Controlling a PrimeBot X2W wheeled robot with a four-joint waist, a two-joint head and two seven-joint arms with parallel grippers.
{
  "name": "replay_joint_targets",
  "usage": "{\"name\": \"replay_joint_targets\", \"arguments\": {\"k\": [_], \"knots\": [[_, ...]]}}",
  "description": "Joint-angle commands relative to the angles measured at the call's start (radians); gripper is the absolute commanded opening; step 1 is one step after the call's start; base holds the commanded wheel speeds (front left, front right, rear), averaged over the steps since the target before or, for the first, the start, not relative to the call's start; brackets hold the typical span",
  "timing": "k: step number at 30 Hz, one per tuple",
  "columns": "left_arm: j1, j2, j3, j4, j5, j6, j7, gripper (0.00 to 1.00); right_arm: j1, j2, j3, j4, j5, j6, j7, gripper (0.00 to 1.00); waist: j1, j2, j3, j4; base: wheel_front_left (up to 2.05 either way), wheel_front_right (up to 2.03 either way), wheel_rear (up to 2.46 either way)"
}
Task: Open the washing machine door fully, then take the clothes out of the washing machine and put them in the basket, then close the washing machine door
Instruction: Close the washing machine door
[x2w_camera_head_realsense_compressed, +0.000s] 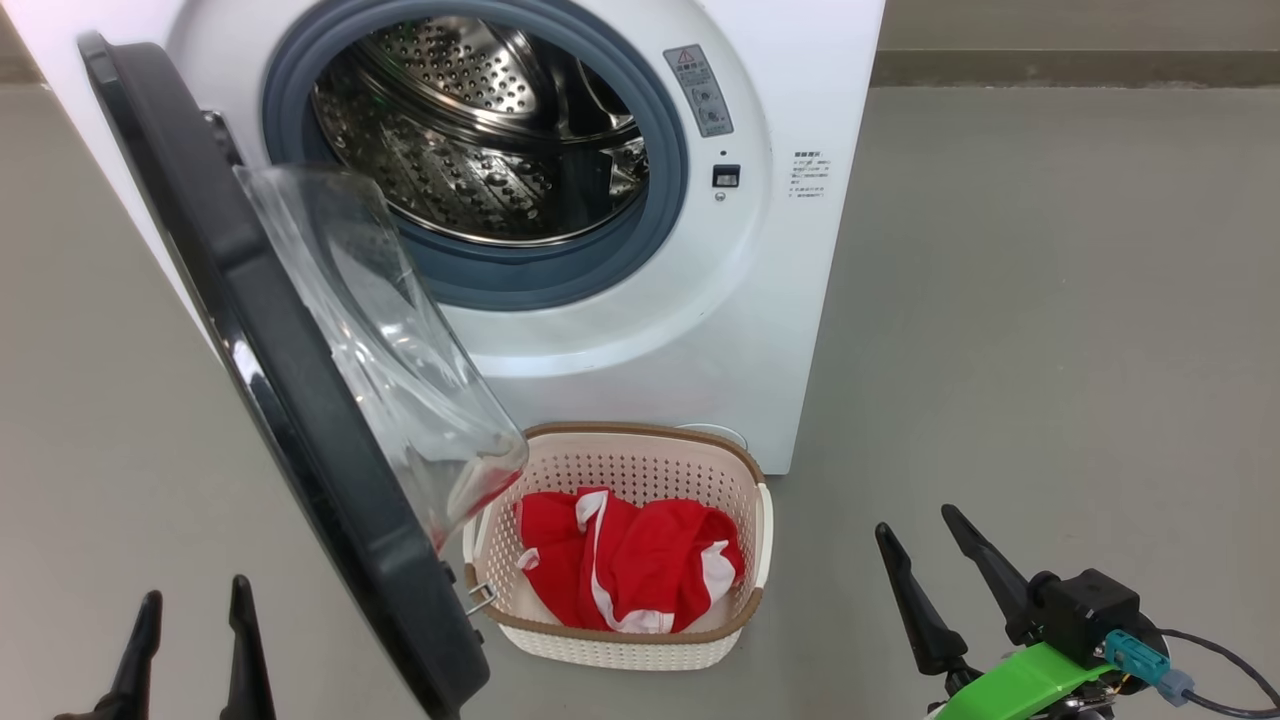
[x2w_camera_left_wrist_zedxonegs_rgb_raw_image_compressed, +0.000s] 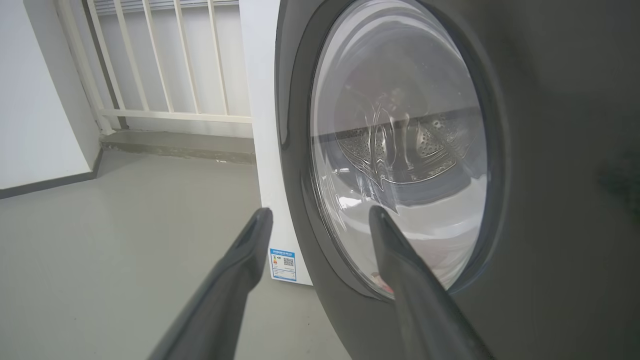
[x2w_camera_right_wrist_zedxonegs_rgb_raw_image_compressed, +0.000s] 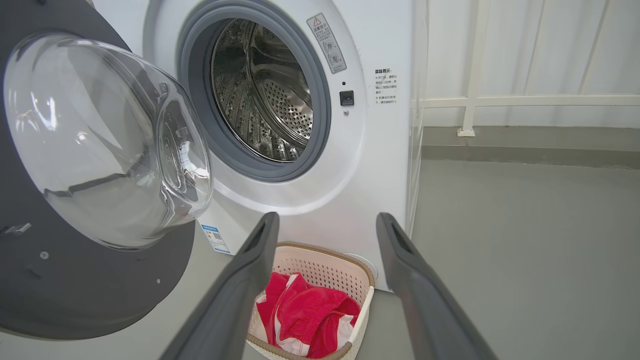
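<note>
The washing machine (x2w_camera_head_realsense_compressed: 760, 250) stands ahead with its steel drum (x2w_camera_head_realsense_compressed: 480, 130) bare. The washing machine door (x2w_camera_head_realsense_compressed: 290, 400) hangs open to the left, glass bowl (x2w_camera_right_wrist_zedxonegs_rgb_raw_image_compressed: 105, 140) bulging toward the basket. The cream basket (x2w_camera_head_realsense_compressed: 620, 545) sits on the floor below the opening and holds the red clothes (x2w_camera_head_realsense_compressed: 630, 570), which lie in it in the right wrist view too (x2w_camera_right_wrist_zedxonegs_rgb_raw_image_compressed: 310, 320). My left gripper (x2w_camera_head_realsense_compressed: 195, 620) is open at the lower left, outside the door, facing its outer window (x2w_camera_left_wrist_zedxonegs_rgb_raw_image_compressed: 400, 145). My right gripper (x2w_camera_head_realsense_compressed: 920, 545) is open at the lower right, right of the basket, empty.
Grey floor (x2w_camera_head_realsense_compressed: 1050, 350) spreads to the right of the machine. A white railing (x2w_camera_left_wrist_zedxonegs_rgb_raw_image_compressed: 165, 60) and a low grey kerb (x2w_camera_right_wrist_zedxonegs_rgb_raw_image_compressed: 525, 145) run behind. A blue sticker (x2w_camera_left_wrist_zedxonegs_rgb_raw_image_compressed: 283, 264) is on the machine's lower front. The door's lower edge reaches close to the basket's left side.
</note>
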Motion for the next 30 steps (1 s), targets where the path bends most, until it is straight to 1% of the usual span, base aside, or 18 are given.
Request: {"name": "replay_joint_targets", "arguments": {"k": [1, 16, 27, 28, 29, 30], "knots": [[-0.020, 0.010, 0.037, -0.017, 0.012, -0.005, -0.012, 1.00, -0.037, -0.010, 0.020, -0.022, 0.005, 0.005, -0.006, 1.00, 0.0000, 0.0000, 0.000, -0.001, 0.00, 0.00, 0.00], [-0.021, 0.000, 0.051, 0.009, 0.022, -0.016, -0.012, 1.00, -0.035, -0.009, 0.021, -0.021, 0.005, 0.005, -0.006, 1.00, 0.0000, 0.0000, -0.008, 0.001, 0.00, 0.00, 0.00], [-0.015, -0.001, 0.046, 0.043, 0.028, -0.008, -0.012, 1.00, -0.033, -0.005, 0.025, -0.021, 0.006, 0.005, -0.006, 1.00, 0.0000, 0.0000, -0.010, 0.001, 0.00, 0.00, 0.00], [-0.015, -0.001, 0.046, 0.054, 0.022, -0.004, -0.012, 0.81, -0.033, -0.004, 0.026, -0.020, 0.007, 0.005, -0.006, 1.00, 0.0000, 0.0000, -0.010, 0.000, 0.00, 0.00, 0.00], [-0.016, -0.001, 0.045, 0.061, 0.012, -0.001, -0.012, 0.31, -0.033, -0.004, 0.027, -0.020, 0.007, 0.005, -0.006, 1.00, 0.0000, 0.0000, -0.010, -0.001, 0.00, 0.00, 0.00], [-0.018, -0.001, 0.044, 0.071, -0.005, 0.002, -0.012, 0.00, -0.032, -0.003, 0.029, -0.020, 0.008, 0.005, -0.006, 1.00, 0.0000, 0.0000, -0.011, -0.003, 0.00, 0.00, 0.00]]}}
